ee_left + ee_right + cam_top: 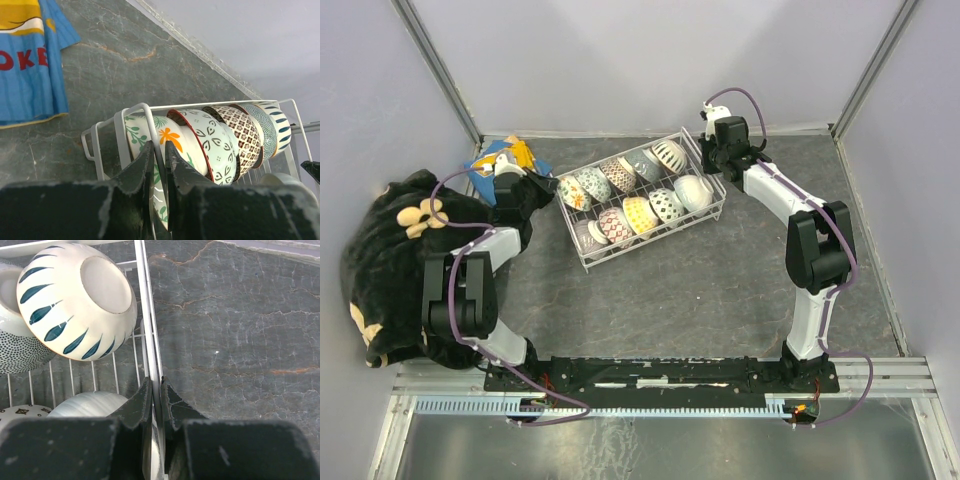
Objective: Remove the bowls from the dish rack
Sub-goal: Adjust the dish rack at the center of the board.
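1. Looking down from the top view, the left fingers (pixel 545 187) meet one short end of the dish rack (pixel 654 240), and the right fingers (pixel 715 160) meet the opposite end at its far corner. The bowls (pixel 667 205) sit in two rows between the two pairs of fingers, all inside the rack, which rests on the bench (pixel 720 290). A blue cloth (pixel 505 158) lies just behind the left fingers, and a black plush with cream flowers (pixel 400 250) lies beside the left arm.
2. From the left wrist, the left fingers (pixel 142 167) are pressed together on the white rim wire of the dish rack (pixel 131 109), with the wire caught between them. Just beyond the fingertips the bowls (pixel 215 142) stand on edge in a close row, the nearest one touching the wire. The blue cloth (pixel 30 65) lies off to the left on the bench (pixel 150 65).
3. From the right wrist, the right fingers (pixel 137 407) pinch the rim wire of the dish rack (pixel 147 315). Ahead and to their left, a leaf-stroke bowl (pixel 75 300) lies base up inside the rack, against a dotted bowl (pixel 20 352). Bare bench (pixel 230 340) spreads to their right.
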You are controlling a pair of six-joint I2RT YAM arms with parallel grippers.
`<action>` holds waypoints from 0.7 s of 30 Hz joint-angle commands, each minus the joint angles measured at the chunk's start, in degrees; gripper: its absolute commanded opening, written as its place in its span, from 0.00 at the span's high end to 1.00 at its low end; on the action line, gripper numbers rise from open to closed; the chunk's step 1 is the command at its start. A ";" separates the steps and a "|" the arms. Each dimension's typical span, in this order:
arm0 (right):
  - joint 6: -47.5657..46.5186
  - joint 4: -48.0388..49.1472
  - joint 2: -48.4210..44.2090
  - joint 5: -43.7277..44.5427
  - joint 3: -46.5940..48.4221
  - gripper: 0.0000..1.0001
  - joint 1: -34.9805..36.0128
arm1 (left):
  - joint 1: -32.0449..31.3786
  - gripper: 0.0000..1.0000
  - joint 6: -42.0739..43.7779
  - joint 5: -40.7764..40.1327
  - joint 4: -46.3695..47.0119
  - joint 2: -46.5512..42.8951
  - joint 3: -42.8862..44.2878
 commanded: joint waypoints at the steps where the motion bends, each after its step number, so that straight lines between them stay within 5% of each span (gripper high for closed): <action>1: 3.45 1.71 2.28 -2.67 1.76 0.99 1.50 | -0.82 0.97 -1.25 3.63 0.02 -5.11 -4.06; 21: 0.01 -0.11 4.10 -6.92 6.79 0.99 -0.74 | -7.84 0.97 -4.06 -2.57 -0.68 -17.65 -16.28</action>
